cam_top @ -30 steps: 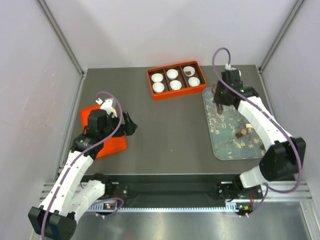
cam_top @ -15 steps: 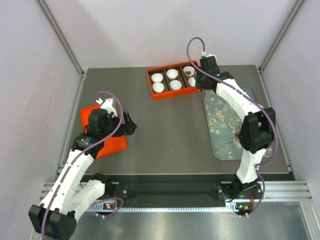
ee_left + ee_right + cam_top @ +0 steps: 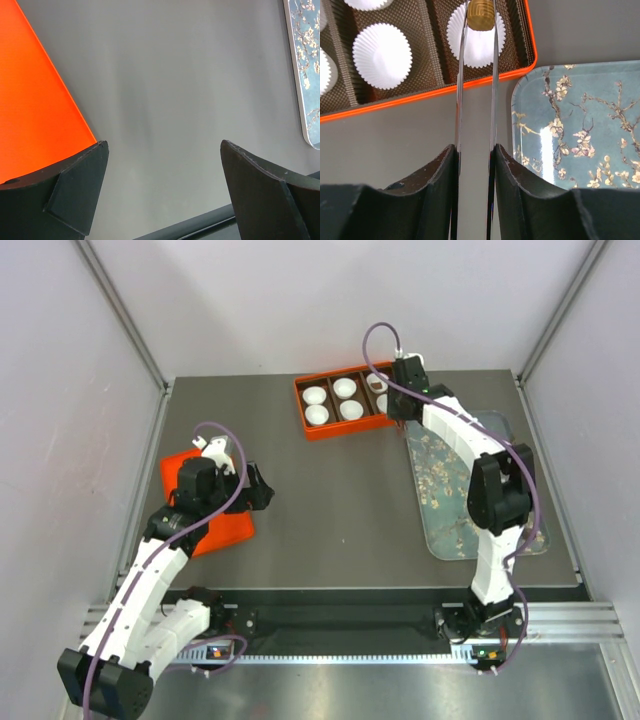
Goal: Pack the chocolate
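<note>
Quick headcount: two robot arms [image 3: 150,570]. One orange box [image 3: 395,100], split into three compartments. Six white paper cups [image 3: 314,395], two per compartment, though the right-hand pair is half hidden behind an arm. I can only make out two pieces of chocolate [image 3: 480,9]: that tan one, plus a dark brown one [image 3: 377,386] in a cup. One blossom-print tray [image 3: 440,515]. One flat orange lid [image 3: 30,100].

The worktop [image 3: 175,100] looks matt and smooth, the blossom tray [image 3: 592,95] glossy. The fluted cups [image 3: 382,49] are paper; the orange box [image 3: 420,95] has a dimpled liner; the tan chocolate [image 3: 480,9] is ribbed.
</note>
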Robot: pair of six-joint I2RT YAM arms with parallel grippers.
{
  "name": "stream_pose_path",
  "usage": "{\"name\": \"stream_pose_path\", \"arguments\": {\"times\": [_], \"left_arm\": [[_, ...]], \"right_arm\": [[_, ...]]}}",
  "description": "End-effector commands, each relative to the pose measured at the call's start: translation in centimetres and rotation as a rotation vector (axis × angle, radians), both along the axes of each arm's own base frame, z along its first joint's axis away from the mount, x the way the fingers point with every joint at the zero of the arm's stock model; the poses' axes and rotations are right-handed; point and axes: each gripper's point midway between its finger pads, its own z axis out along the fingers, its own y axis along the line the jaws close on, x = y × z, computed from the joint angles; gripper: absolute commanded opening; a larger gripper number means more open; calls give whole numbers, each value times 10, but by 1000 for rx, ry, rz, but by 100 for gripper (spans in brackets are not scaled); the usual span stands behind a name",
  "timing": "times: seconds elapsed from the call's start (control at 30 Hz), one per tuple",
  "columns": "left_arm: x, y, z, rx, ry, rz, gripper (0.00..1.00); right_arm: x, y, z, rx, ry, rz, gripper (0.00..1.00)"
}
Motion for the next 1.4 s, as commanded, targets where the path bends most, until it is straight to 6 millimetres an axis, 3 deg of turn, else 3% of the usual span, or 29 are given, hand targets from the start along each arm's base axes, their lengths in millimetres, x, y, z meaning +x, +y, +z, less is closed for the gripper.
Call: {"name": "stream_pose_path", "arguments": {"times": [0.0, 0.3, 0.87, 0.97, 1.13, 1.17, 1.23, 1.27, 1.33, 1.37], "left_arm": [[4, 0, 2, 7, -20, -1, 98], [4, 0, 1, 8, -17, -1, 98], [4, 1, 1, 11, -18, 4, 98], [4, 1, 2, 11, -19, 6, 98], [4, 1, 3, 10, -22, 4, 98], [4, 1, 3, 10, -22, 6, 98], [4, 1, 3, 8, -25, 3, 98], [4, 1, 3, 7, -25, 2, 98], [3, 0, 5, 5, -30, -1, 98], [3, 0, 6, 2, -33, -2, 98]], "right_arm": [[20, 9, 29, 7, -105, 4, 34], [24, 11, 19, 5, -94, 2, 38], [26, 10, 22, 0, -102, -3, 41], [26, 10, 32, 6, -119, 3, 41], [16, 8, 72, 20, -176, 12, 40], [11, 5, 89, 30, -204, 6, 41], [-2, -2, 97, 19, -197, -6, 41], [-12, -8, 114, 33, -223, -20, 40], [-29, -18, 111, 12, -202, -38, 40], [-43, -26, 124, 21, -217, -52, 40]]}}
